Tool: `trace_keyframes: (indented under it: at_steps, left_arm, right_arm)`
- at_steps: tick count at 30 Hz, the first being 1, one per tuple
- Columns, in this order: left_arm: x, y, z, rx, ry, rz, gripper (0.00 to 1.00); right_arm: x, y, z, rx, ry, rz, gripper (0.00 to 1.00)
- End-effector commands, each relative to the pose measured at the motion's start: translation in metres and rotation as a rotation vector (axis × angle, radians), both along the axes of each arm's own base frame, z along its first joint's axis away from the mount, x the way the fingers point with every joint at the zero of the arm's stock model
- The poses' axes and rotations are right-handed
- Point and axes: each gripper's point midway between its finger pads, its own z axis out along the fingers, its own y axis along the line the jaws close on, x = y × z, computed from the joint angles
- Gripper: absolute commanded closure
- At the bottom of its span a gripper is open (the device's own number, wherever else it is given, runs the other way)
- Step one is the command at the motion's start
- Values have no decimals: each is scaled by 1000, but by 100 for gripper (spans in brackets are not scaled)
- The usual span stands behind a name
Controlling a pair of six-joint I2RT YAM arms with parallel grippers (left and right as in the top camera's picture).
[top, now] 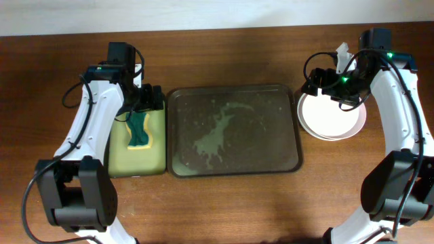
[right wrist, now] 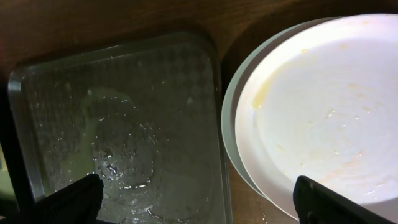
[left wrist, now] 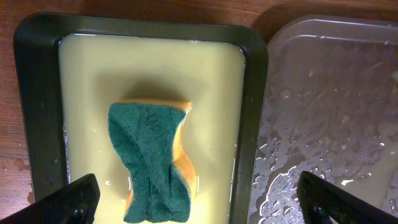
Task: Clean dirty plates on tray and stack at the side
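My right pincer (right wrist: 199, 200) hovered open above the plates (top: 331, 118), stacked near the tabletop's right edge to keep them off the wet tray (top: 271, 108); my left pincer (left wrist: 198, 198) gaped over the sponge (left wrist: 151, 158).

Seen from overhead, the left arm (top: 91, 112) bends up the frame's left side, wrist at upper left; the right arm (top: 401, 102) mirrors it at upper right. The 2 pairs of jaws are spread wide, empty.

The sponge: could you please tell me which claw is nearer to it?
Left. The left claw hangs open right above the sponge in the small tray; the right claw is far off across the big tray, at the edge of the stacked plates.
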Motion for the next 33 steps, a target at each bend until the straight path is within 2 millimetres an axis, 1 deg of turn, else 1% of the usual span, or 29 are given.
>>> trace_keyframes:
  at_steps: [1, 2, 4, 5, 6, 7, 8, 9, 10, 11, 12, 13, 14, 15, 16, 18, 20, 22, 23, 24, 26, 27, 28, 30, 31, 33]
  left_arm:
    - [3, -1, 10, -8, -26, -11, 1]
    - [3, -1, 10, -8, -27, -11, 0]
    - [3, -1, 10, -8, -27, -11, 0]
    - [3, -1, 10, -8, -27, -11, 1]
    - [3, 0, 10, -8, -26, -11, 1]
    - [3, -1, 10, -8, -27, -11, 0]
    - [3, -1, 10, -8, -27, -11, 0]
    - [3, -1, 10, -8, -26, -11, 1]
    - [3, -1, 10, -8, -27, -11, 0]
    - [3, -1, 10, -8, -27, -11, 0]
    - [3, -1, 10, -8, -27, -11, 1]
    - [3, -1, 10, -8, -27, -11, 0]
    - [3, -1, 10, -8, -27, -11, 0]
    - [3, 0, 10, -8, -27, -11, 1]
    - [3, 0, 10, -8, -27, -10, 1]
    - [3, -1, 10, -8, -27, -11, 0]
    - [3, 0, 10, -8, -27, -10, 1]
    - [3, -1, 10, -8, -27, -11, 0]
    - [3, -1, 10, -8, -27, -11, 1]
    - [3, -1, 10, -8, -26, -11, 1]
    - [3, 0, 10, -8, -26, -11, 0]
    - [3, -1, 10, -8, -27, -11, 1]
    - [3, -1, 10, -8, -27, -11, 0]
    - [3, -1, 10, -8, -27, -11, 1]
    - [3, -1, 10, -8, -27, -11, 1]
    - [3, -1, 10, -8, -27, -11, 0]
  right_arm:
    - [1, 4, 3, 8, -11, 16, 2]
    - [1, 4, 5, 7, -15, 16, 2]
    - [-2, 9, 27, -3, -71, 27, 2]
    - [-10, 23, 60, -35, -159, 60, 2]
    - [-21, 43, 92, -43, -245, 108, 2]
    - [-38, 67, 126, -44, -339, 167, 2]
    - [-62, 97, 160, -35, -438, 248, 2]
    - [-92, 121, 193, -64, -552, 318, 2]
    - [-114, 94, 226, -270, -680, 224, 2]
    - [-140, 79, 249, -322, -760, 175, 1]
    - [-161, 72, 259, -318, -806, 159, 2]
    - [-171, 67, 265, -314, -840, 144, 2]
    - [-185, 56, 278, -308, -939, 90, 2]
    - [-194, 48, 285, -297, -1048, 36, 2]
    - [-200, 43, 286, -282, -1143, 0, 2]
    - [-210, 37, 275, -265, -1341, -55, 2]
    - [-213, 34, 251, -265, -1536, -96, 2]
    - [-212, 34, 221, -260, -1666, -118, 2]
    - [-210, 36, 199, -251, -1699, -108, 2]
    - [-205, 40, 171, -242, -1693, -88, 2]
    - [-186, 44, 115, -234, -1591, -48, 2]
    - [-180, 44, 96, -236, -1550, -43, 2]
    - [-174, 44, 72, -238, -1483, -36, 2]
    - [-169, 44, 33, -248, -1319, -22, 2]
    - [-169, 44, 6, -252, -1213, -5, 2]
    - [-169, 44, 7, -253, -1216, -6, 2]
